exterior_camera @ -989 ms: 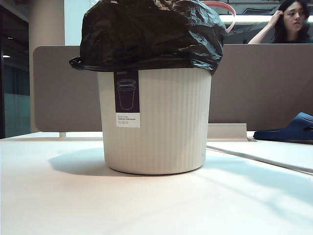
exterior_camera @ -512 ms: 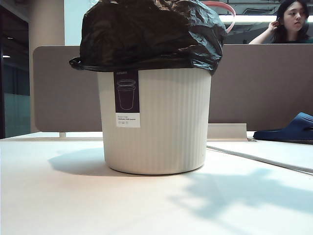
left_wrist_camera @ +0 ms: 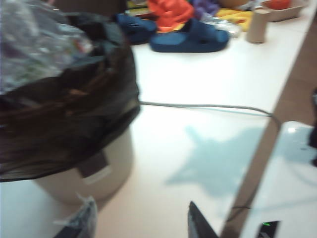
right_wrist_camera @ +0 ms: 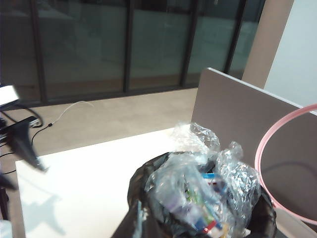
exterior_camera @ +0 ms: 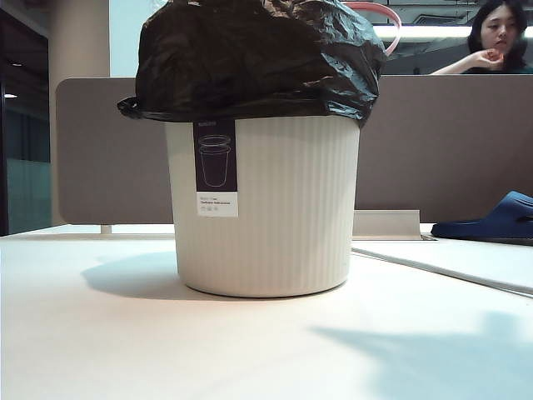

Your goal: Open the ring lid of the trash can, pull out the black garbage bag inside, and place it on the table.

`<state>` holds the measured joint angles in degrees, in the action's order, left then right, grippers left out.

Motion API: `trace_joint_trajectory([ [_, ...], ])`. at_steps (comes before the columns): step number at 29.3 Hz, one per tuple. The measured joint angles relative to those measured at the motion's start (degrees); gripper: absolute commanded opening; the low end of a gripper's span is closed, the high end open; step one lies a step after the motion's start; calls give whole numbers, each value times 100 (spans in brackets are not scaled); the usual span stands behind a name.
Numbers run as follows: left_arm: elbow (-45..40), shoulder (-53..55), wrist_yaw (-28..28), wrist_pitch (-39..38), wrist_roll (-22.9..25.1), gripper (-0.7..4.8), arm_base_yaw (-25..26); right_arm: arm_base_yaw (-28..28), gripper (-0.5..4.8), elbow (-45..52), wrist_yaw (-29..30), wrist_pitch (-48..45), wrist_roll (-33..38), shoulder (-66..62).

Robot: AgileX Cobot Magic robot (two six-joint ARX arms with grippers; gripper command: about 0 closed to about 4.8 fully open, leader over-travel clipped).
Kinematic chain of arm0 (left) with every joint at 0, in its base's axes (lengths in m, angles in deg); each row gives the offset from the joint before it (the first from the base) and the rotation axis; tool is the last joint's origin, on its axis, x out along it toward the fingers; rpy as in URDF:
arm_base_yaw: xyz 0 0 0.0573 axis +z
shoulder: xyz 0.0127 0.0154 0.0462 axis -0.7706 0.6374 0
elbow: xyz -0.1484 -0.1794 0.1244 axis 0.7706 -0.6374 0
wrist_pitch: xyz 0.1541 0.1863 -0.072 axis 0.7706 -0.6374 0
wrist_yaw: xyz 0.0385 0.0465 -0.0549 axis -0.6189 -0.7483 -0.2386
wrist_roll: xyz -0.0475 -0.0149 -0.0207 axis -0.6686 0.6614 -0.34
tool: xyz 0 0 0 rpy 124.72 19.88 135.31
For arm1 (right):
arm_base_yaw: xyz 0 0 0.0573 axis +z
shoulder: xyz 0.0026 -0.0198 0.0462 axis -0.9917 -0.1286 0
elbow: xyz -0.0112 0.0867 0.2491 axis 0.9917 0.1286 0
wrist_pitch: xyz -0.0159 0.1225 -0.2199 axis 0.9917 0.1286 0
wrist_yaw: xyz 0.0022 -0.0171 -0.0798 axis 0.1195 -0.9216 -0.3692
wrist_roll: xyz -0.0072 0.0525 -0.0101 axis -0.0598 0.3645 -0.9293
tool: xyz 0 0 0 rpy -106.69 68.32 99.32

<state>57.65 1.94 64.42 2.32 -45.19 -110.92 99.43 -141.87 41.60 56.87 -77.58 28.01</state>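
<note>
An open-plan office, used here as a robot test space; a grey-brown partition [exterior_camera: 450, 150] of the desk-divider kind stands along the back of a broad white table [exterior_camera: 125, 350]; a woman [exterior_camera: 491, 37] sits behind it under strip lighting; floor-to-ceiling dark-framed glass walls [right_wrist_camera: 99, 44] and a plain carpeted floor [right_wrist_camera: 109, 119] fit a commercial building; cables [right_wrist_camera: 64, 113] trail over that floor; the tabletop also carries odd props, blue slippers [left_wrist_camera: 190, 37] and a heap of bright objects [left_wrist_camera: 171, 10], laid out like test items.
</note>
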Motion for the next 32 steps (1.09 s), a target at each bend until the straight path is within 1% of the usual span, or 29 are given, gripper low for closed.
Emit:
trace_joint_trajectory([
  [4, -4, 2, 24, 68, 249, 236, 621, 0, -4, 297, 33, -42, 0, 216],
  [9, -4, 2, 306, 87, 511, 236, 1659, 0, -4, 682, 33, -33, 0, 400],
  [10, -4, 2, 334, 85, 540, 236, 1803, 0, -4, 723, 42, -35, 0, 422],
  [13, -4, 4, 643, 83, 586, 236, 2352, 0, -4, 861, 94, -39, 0, 535],
  [16, -2, 7, 960, 83, 605, 236, 2789, 0, -4, 986, 105, -52, 0, 660],
  [19, -4, 22, 1309, 83, 533, 237, 3139, 0, -4, 1143, 118, -55, -2, 769],
  [22, -17, 61, 1504, 87, 466, 237, 3436, 0, -4, 1318, 116, -70, 0, 911],
  [25, -173, 72, 1919, 179, 328, 237, 3724, -2, -4, 1532, 118, -72, 2, 1117],
  [28, -481, 74, 2323, 450, 144, 237, 4009, -2, -4, 1749, 118, -90, 4, 1322],
  [32, -1082, 74, 2728, 1080, -260, 237, 4354, -2, -4, 2100, 114, -181, 96, 1650],
])
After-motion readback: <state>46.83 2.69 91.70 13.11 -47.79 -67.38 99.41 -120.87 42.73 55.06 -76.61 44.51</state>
